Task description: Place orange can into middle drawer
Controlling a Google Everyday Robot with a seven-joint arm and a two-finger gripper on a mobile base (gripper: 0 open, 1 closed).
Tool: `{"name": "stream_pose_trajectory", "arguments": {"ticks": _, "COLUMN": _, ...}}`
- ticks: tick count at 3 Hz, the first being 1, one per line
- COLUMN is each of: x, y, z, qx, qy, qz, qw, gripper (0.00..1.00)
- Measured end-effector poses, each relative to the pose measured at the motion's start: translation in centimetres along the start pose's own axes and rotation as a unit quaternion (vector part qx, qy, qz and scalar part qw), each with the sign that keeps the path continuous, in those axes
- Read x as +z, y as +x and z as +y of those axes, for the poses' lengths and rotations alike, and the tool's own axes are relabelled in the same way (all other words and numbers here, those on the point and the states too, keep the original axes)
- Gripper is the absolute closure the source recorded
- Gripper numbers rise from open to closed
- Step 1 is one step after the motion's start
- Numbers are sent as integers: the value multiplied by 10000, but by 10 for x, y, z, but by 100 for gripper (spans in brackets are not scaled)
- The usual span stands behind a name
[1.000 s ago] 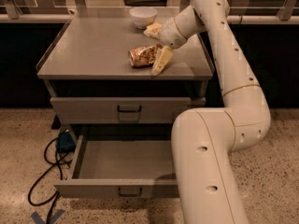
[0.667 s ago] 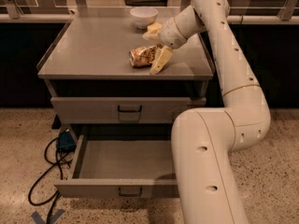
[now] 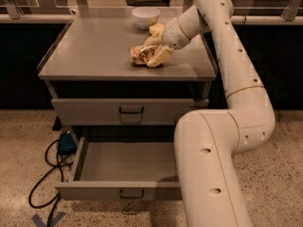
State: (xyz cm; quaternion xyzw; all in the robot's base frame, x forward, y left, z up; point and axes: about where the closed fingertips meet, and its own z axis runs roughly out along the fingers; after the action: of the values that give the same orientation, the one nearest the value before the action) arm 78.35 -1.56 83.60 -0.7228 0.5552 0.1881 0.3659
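Two gray drawer fronts sit below the counter point(image 3: 94, 51): the upper drawer point(image 3: 94, 112), just under the counter's edge, is closed with its dark loop handle point(image 3: 131, 110) centered, and the middle drawer point(image 3: 94, 191), lower down, is pulled well out from under the counter, showing a bare gray floor inside and its own small handle point(image 3: 131, 193) on the front. On the counter, right of its middle and toward its front half, the orange can point(image 3: 140, 55) lies on its side, dented and shiny with dark brown markings, resting on the surface. The end effector point(image 3: 151, 52) is down at the counter over the can's right end, its two pale fingers point(image 3: 161, 56) closing around that end, one on the counter's back side of the can and one on the front side, but it does not hold the can yet, and the can touches the counter. At the counter's back edge stands a white bowl point(image 3: 145, 17), and just beside it on the right, a pale yellow sponge point(image 3: 156, 28) is partly hidden behind the wrist. The cream-colored arm point(image 3: 236, 79) comes in from the bottom edge of the view, in front of the counter's right side, bends above the counter's right edge and reaches in over the top. On the speckled floor by the counter's left foot lie dark cables point(image 3: 45, 174) and a small blue box point(image 3: 66, 143).
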Motion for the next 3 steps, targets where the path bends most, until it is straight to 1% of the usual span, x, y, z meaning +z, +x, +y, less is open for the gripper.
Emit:
{"name": "stream_pose_trajectory", "arguments": {"ticks": 1, "x": 0, "y": 0, "z": 0, "qx": 1, "qy": 1, "qz": 1, "qw": 10000, "gripper": 88}}
{"name": "stream_pose_trajectory", "arguments": {"ticks": 2, "x": -8, "y": -1, "z": -2, "qx": 50, "qy": 73, "qz": 64, "qw": 9999, "gripper": 100}}
{"name": "stream_pose_trajectory", "arguments": {"ticks": 3, "x": -28, "y": -10, "z": 10, "qx": 141, "qy": 19, "qz": 136, "qw": 9998, "gripper": 100}}
